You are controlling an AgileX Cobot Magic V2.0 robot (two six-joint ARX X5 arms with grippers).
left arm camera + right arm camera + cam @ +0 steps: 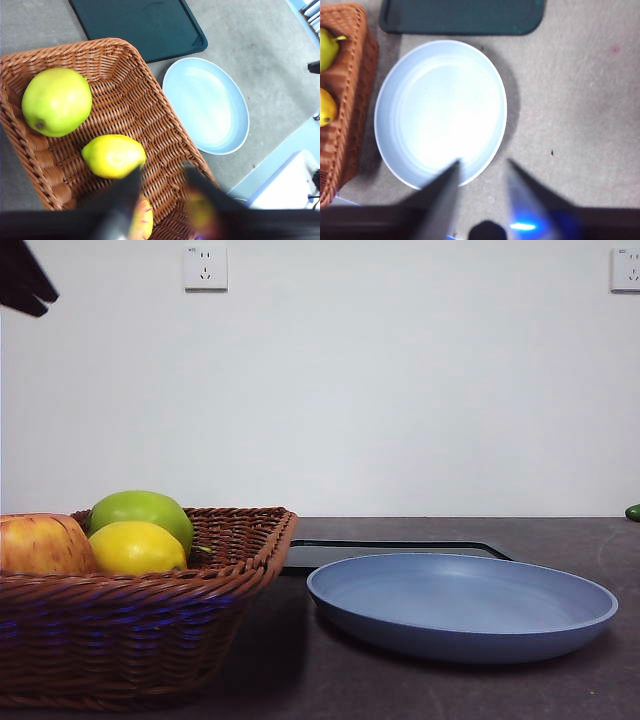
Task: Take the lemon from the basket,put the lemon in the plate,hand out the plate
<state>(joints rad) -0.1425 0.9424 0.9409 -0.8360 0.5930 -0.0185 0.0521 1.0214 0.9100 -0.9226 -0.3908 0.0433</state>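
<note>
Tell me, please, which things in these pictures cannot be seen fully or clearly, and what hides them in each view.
- Red-yellow apple: cut by the front view's edge; in the left wrist view mostly hidden behind the blurred left gripper.
- Black tray: in the front view only a thin strip shows behind the plate.
- Small green thing: cut by the front view's edge, too small to identify.
- Basket: the right wrist view cuts it off, showing only part.

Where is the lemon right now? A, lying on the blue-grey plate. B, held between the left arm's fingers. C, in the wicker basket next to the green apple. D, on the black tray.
C: the lemon lies inside the basket beside the green apple, while the plate holds nothing and the left gripper hangs open above the basket, not touching the fruit.
</note>
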